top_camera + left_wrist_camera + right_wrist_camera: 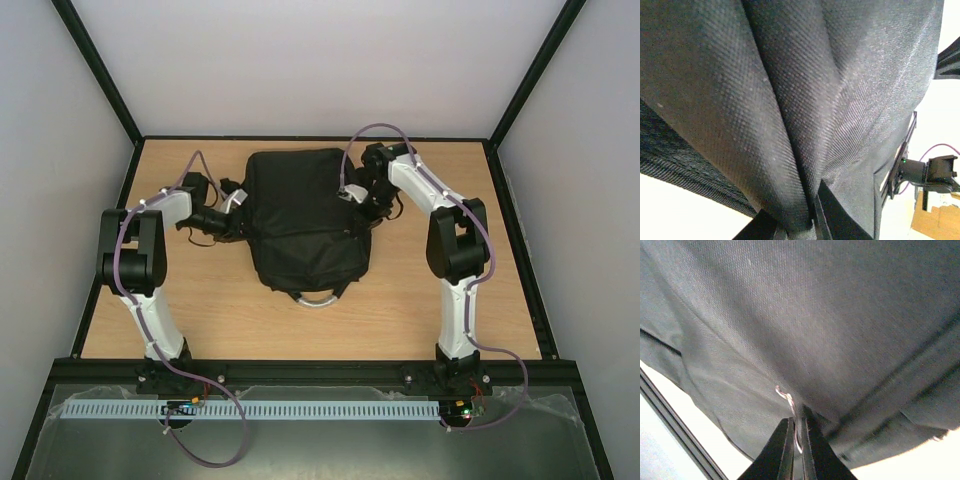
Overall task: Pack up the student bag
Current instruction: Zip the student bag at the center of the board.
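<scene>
The student bag (305,215) is a large black fabric backpack lying flat mid-table, with its grey-white loop handle (318,297) at the near end. My left gripper (232,222) is at the bag's left side. In the left wrist view it (807,222) is shut on a raised fold of the black fabric (790,125). My right gripper (358,205) is at the bag's right side. In the right wrist view it (797,432) is shut on a thin silvery zip pull (785,394) against the bag fabric (840,315).
The wooden table (200,320) is ringed by a black frame and pale walls. The right arm (930,172) shows past the bag in the left wrist view. A slotted white strip (300,410) lies by the arm bases.
</scene>
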### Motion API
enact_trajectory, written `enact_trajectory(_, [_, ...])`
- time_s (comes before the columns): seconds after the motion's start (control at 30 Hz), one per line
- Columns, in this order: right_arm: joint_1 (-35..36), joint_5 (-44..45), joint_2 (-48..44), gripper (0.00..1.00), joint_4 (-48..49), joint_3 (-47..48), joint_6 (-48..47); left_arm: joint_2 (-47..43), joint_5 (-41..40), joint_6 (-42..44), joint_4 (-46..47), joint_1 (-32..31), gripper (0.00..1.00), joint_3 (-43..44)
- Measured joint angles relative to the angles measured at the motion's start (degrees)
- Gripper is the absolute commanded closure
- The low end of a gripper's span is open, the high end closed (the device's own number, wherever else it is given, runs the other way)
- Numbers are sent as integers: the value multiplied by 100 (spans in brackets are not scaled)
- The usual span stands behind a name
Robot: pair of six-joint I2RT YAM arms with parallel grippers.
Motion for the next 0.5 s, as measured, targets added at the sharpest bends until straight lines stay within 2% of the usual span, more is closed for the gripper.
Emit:
enact_trajectory(0.03, [0, 0, 9, 89, -33, 50, 31, 0, -7, -15, 2, 0, 84, 0])
enact_trajectory(0.1, [-28, 116, 28, 83, -188, 260, 37, -4, -90, -4, 2, 57, 74, 24])
enact_trajectory(0.17, [-98, 273, 28, 69, -297, 481, 42, -7, -271, 11, -52, 166, 64, 146])
enact_trajectory(0.2, [-146, 354, 28, 65, -326, 612, 28, -11, -369, 46, -87, 225, 61, 243])
enact_trajectory(0.27, [-243, 439, 15, 64, -348, 778, 63, -55, -553, 138, -162, 328, 54, 452])
enact_trajectory(0.5, [-750, 505, -328, 62, -164, 859, 136, -378, -949, 404, -590, 579, 44, 1320])
